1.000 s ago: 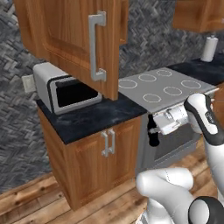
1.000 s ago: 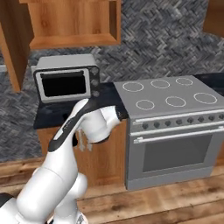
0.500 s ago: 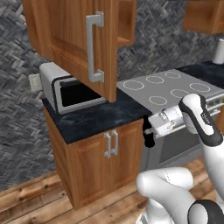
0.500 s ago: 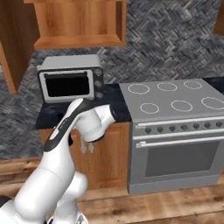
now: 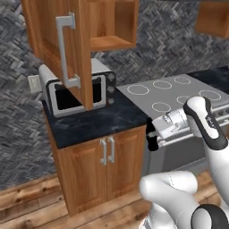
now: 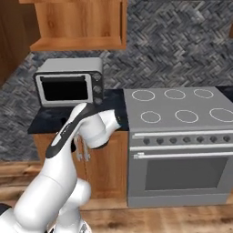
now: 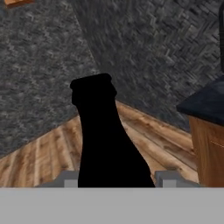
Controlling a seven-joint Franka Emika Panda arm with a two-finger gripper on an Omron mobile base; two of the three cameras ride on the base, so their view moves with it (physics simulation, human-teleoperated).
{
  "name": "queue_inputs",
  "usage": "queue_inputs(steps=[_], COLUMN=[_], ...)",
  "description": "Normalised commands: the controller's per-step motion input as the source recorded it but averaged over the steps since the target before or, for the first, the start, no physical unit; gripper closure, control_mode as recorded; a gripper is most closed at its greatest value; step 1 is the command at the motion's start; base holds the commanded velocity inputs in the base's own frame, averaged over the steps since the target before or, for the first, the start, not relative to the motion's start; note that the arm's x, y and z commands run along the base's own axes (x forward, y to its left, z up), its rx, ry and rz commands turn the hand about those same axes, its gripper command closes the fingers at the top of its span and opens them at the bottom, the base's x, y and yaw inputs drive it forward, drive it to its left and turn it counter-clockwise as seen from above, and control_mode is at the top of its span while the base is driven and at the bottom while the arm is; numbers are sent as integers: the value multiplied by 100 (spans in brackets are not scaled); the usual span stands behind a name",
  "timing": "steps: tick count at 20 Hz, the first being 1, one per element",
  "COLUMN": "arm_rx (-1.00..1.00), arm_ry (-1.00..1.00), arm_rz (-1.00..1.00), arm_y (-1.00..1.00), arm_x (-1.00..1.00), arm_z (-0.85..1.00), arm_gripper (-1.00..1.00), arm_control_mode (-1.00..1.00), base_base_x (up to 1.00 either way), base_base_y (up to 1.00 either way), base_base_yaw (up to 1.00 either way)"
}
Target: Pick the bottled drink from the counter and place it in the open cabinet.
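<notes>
- Take the counter (image 5: 103,123) as your landmark: its dark marbled top carries the silver microwave (image 5: 78,89) toward the back, and the grey stove (image 5: 172,91) stands against its right end.
- Above the counter you see the open cabinet (image 5: 114,24), its shelf bare, and its door (image 5: 60,49) with the grey bar handle (image 5: 67,51) swung out in front of the microwave's upper left part.
- Below the counter top sits the low double-door cabinet (image 5: 107,163) with small silver handles.
- Compared with a second ago, the whole scene sits differently in both base views, so your camera base has driven; the open cabinet now shows more of its shelf in the left base view.
- The arm has stayed extended at about counter-edge height, off the counter's front right corner.
- Your gripper (image 5: 154,134) is clamped on the bottled drink (image 7: 107,140); in the hand view the black bottle rises between the two finger tips, neck upward in that view.
- The bottled drink (image 5: 152,138) is off the counter, in the air just in front of its front right corner, well below the open cabinet.
</notes>
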Motion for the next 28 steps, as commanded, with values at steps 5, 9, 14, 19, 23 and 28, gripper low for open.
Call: queue_inputs(steps=[5,9,14,19,23,28], arm_rx=[0,0,0,0,0,0], arm_ry=[0,0,0,0,0,0], arm_rz=[0,0,0,0,0,0], arm_y=[0,0,0,0,0,0], arm_x=[0,0,0,0,0,0], arm_z=[0,0,0,0,0,0], arm_gripper=[100,100,100,100,100,100], arm_control_mode=[100,100,100,100,100,100], base_base_x=[37,45,51,65,68,59], base_base_y=[-43,-38,-10,0,0,-6], base_base_yaw=[20,20,20,27,24,13])
